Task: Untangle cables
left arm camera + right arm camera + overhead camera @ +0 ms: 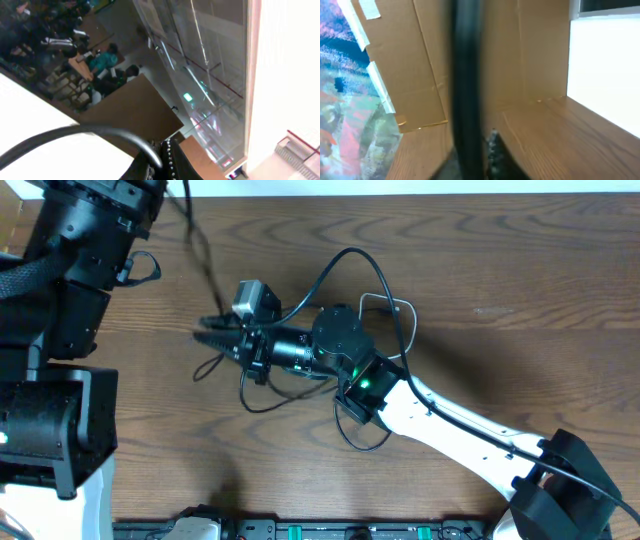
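tangled black cables (352,250), white cable (385,297), left claw (161,157) and right claw (205,337) pinching black cables

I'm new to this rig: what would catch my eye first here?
The white right arm stretched diagonally across the wooden table, its gripper raised high above the table. Then the white cable looping beside that arm's wrist, and one black strand rising toward the top left.

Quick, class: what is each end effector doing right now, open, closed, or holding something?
Left end effector: closed on a black cable.
Right end effector: closed, apparently gripping a black cable too.
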`<state>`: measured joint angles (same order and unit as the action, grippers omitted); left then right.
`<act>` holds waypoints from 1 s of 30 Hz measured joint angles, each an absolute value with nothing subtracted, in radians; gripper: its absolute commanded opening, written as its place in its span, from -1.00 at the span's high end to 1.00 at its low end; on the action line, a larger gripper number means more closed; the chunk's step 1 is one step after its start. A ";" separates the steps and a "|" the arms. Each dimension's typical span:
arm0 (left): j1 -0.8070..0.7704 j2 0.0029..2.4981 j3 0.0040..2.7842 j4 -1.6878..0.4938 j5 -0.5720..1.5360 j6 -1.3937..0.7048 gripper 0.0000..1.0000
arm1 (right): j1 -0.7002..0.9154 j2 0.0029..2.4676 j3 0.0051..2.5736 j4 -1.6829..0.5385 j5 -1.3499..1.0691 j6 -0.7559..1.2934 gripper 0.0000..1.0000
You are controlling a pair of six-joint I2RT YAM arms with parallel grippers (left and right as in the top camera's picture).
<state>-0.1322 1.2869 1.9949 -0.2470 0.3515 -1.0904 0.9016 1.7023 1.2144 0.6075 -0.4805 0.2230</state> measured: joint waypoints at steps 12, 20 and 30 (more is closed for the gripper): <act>-0.113 1.288 1.997 -0.517 0.060 -0.697 0.68 | 0.810 1.660 1.214 0.522 -0.478 0.308 0.98; -0.107 1.320 1.997 -0.805 -0.112 -0.522 -0.51 | 0.625 1.434 1.213 0.528 -0.434 0.340 0.98; -0.106 1.399 1.997 -1.071 0.011 -0.429 -0.84 | 0.529 1.250 1.215 0.684 -0.139 0.353 0.97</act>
